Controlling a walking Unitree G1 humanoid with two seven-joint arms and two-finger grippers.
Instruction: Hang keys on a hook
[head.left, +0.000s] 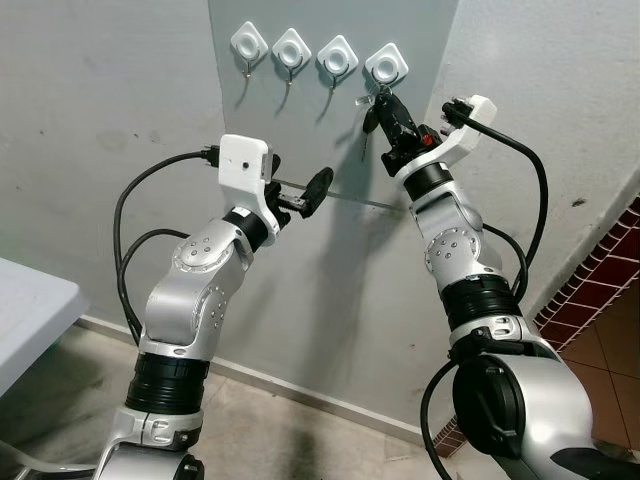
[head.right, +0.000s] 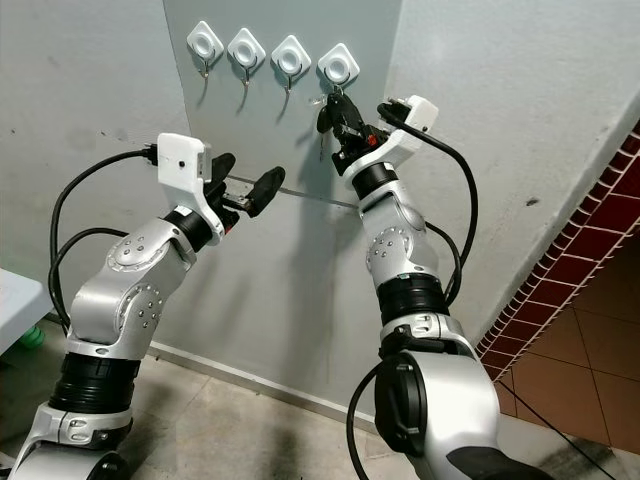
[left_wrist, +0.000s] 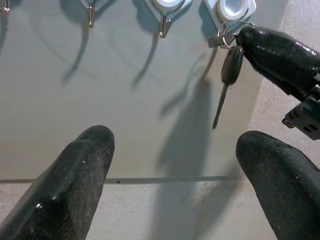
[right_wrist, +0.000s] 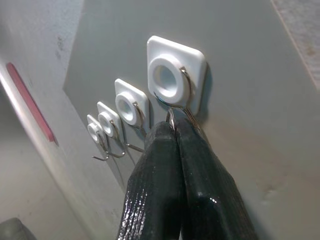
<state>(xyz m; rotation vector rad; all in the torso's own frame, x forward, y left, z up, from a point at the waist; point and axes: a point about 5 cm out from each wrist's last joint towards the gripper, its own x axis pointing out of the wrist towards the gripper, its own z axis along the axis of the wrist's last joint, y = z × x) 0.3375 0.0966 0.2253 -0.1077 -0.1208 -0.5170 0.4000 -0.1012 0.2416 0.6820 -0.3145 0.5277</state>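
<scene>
Right claw (right_wrist: 174, 131) pinches the keys (left_wrist: 227, 62) at the rightmost hook (right_wrist: 176, 86).

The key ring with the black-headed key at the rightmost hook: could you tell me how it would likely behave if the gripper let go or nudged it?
The key ring looks loosely linked, so the black-headed key would probably swing freely. It seems small and light. Pinched by the right gripper at the rightmost hook, the thin metal may slip easily.

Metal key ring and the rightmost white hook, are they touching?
Cannot tell. The right wrist view shows the metal key ring at the rightmost white hook, but the contact point is unclear.
</scene>
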